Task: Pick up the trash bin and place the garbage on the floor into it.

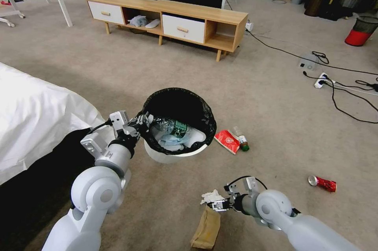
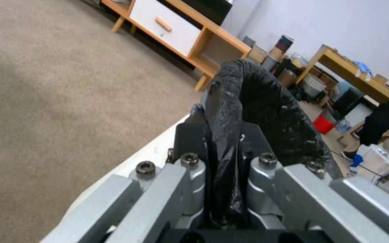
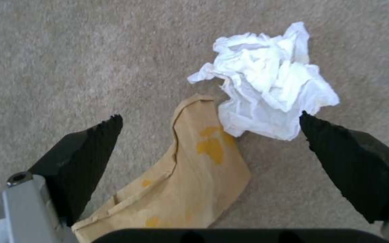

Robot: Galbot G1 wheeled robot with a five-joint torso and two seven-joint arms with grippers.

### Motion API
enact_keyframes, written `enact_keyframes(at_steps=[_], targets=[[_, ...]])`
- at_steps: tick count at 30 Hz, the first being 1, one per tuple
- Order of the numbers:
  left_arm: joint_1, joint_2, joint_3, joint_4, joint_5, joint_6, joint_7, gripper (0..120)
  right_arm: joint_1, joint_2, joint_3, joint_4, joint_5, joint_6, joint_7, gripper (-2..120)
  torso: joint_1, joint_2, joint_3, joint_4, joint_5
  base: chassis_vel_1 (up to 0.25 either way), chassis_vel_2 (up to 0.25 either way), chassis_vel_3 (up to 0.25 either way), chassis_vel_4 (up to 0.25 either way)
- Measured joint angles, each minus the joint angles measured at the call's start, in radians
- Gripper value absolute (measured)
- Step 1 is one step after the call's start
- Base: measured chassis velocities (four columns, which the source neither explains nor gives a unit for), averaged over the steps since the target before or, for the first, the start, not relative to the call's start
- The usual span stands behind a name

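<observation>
The white trash bin (image 1: 173, 157) with its black bag liner (image 2: 266, 111) hangs above the carpet, my left gripper (image 1: 142, 120) shut on its rim. Inside lie a clear green-labelled bottle (image 1: 175, 127) and pale blue and white litter. My right gripper (image 3: 210, 118) stands open low over the floor, its fingertips either side of the brown paper bag (image 3: 190, 175) and the crumpled white tissue (image 3: 271, 81). In the head view the same gripper (image 1: 214, 203) sits by the tissue (image 1: 211, 196) and paper bag (image 1: 206, 229). A red packet (image 1: 227, 141), a small brown bottle (image 1: 241, 138) and a crushed red can (image 1: 323, 183) lie on the carpet.
A white-covered bed (image 1: 35, 117) is at my left. A low wooden cabinet (image 1: 169, 20) stands ahead. Black cables (image 1: 342, 93) and a white power strip (image 1: 321, 81) cross the floor at right, with a red-based mesh bin (image 1: 362, 30) beyond.
</observation>
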Motion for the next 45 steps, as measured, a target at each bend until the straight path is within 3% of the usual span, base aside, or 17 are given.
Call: enact_keyframes(at_steps=[17, 24, 27, 32, 34, 41, 45], targets=[[0.001, -0.004, 0.001, -0.004, 0.004, -0.002, 0.0, 7, 0.006, 0.034, -0.032, -0.08, -0.086, 0.0, -0.038, 99, 0.0, 0.0, 0.0, 0.0, 0.0, 0.0, 0.0, 0.0, 0.0], [0.002, -0.006, 0.0, -0.005, 0.009, -0.003, 0.0, 7, 0.014, 0.041, -0.035, -0.107, -0.112, 0.0, -0.061, 72, 0.0, 0.0, 0.0, 0.0, 0.0, 0.0, 0.0, 0.0, 0.0], [0.002, -0.006, 0.0, -0.005, 0.009, -0.003, -0.001, 7, 0.016, 0.041, -0.035, -0.109, -0.113, 0.0, -0.063, 67, 0.0, 0.0, 0.0, 0.0, 0.0, 0.0, 0.0, 0.0, 0.0], [-0.002, -0.007, 0.001, 0.001, 0.012, -0.004, -0.001, 7, 0.02, 0.042, -0.028, -0.116, -0.119, 0.006, -0.072, 42, 0.0, 0.0, 0.0, 0.0, 0.0, 0.0, 0.0, 0.0, 0.0], [-0.003, -0.007, 0.001, 0.004, 0.013, -0.005, -0.001, 7, 0.021, 0.042, -0.027, -0.117, -0.12, 0.007, -0.074, 39, 0.0, 0.0, 0.0, 0.0, 0.0, 0.0, 0.0, 0.0, 0.0], [-0.007, -0.008, 0.001, 0.013, 0.017, -0.007, 0.004, 7, 0.03, 0.043, -0.022, -0.129, -0.122, 0.015, -0.083, 10, 0.0, 0.0, 0.0, 0.0, 0.0, 0.0, 0.0, 0.0, 0.0], [-0.01, -0.008, 0.0, 0.015, 0.017, -0.008, 0.005, 7, 0.036, 0.045, -0.024, -0.13, -0.122, 0.017, -0.086, 1, 0.0, 0.0, 0.0, 0.0, 0.0, 0.0, 0.0, 0.0, 0.0]])
